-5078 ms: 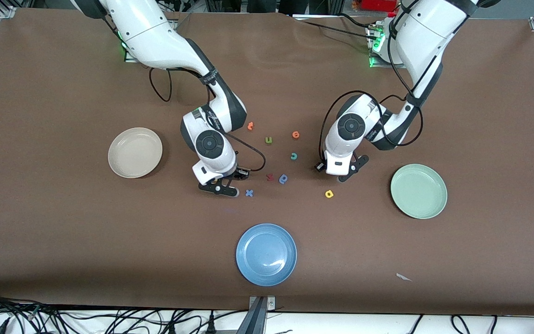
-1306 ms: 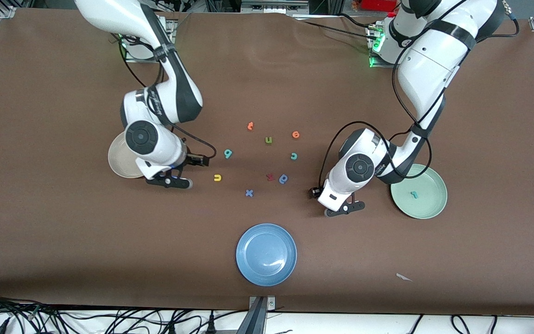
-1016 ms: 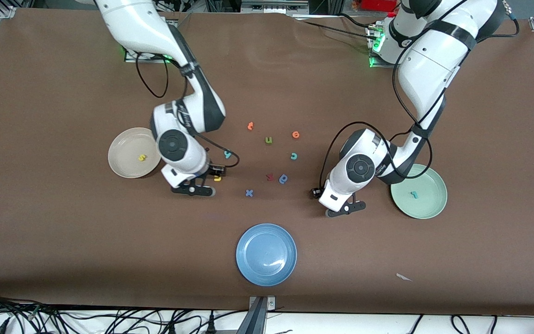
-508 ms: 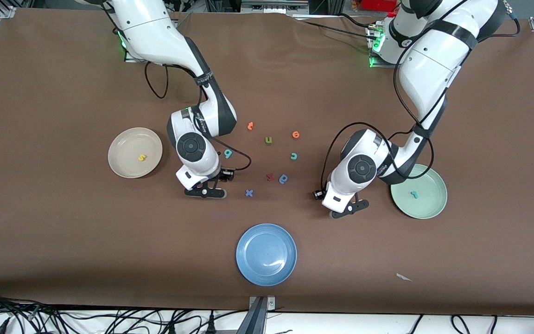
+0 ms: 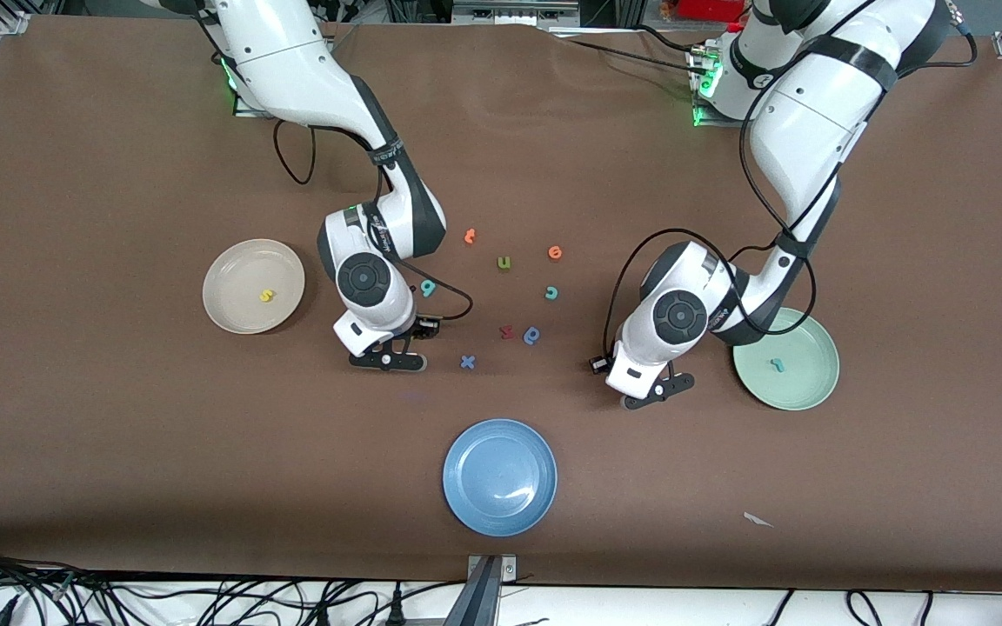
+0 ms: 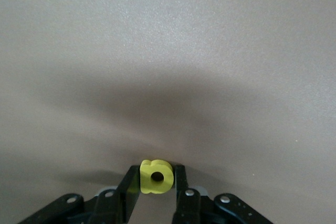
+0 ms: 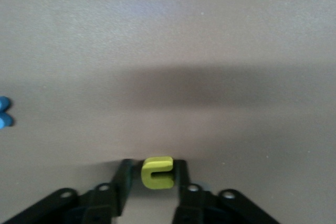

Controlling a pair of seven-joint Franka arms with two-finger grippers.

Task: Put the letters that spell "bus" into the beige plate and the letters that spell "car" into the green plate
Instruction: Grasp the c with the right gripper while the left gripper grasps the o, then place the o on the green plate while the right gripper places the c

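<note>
Yellow "a" point(image 6: 156, 177) sits pinched in the left gripper point(image 6: 156, 184) jaws, seemingly low over the tabletop point(image 5: 118, 435); yellow "u" point(image 7: 157, 172) likewise gripped by the right gripper point(image 7: 155, 182) near the green plate point(image 5: 231, 261).

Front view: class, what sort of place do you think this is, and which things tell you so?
Most likely a robotics lab workbench. Two white robot arms are bolted along one edge of a brown-covered table, loose cables trail along the edge nearest the front camera, and small foam letters and plain plates are laid out as for a sorting test.
</note>
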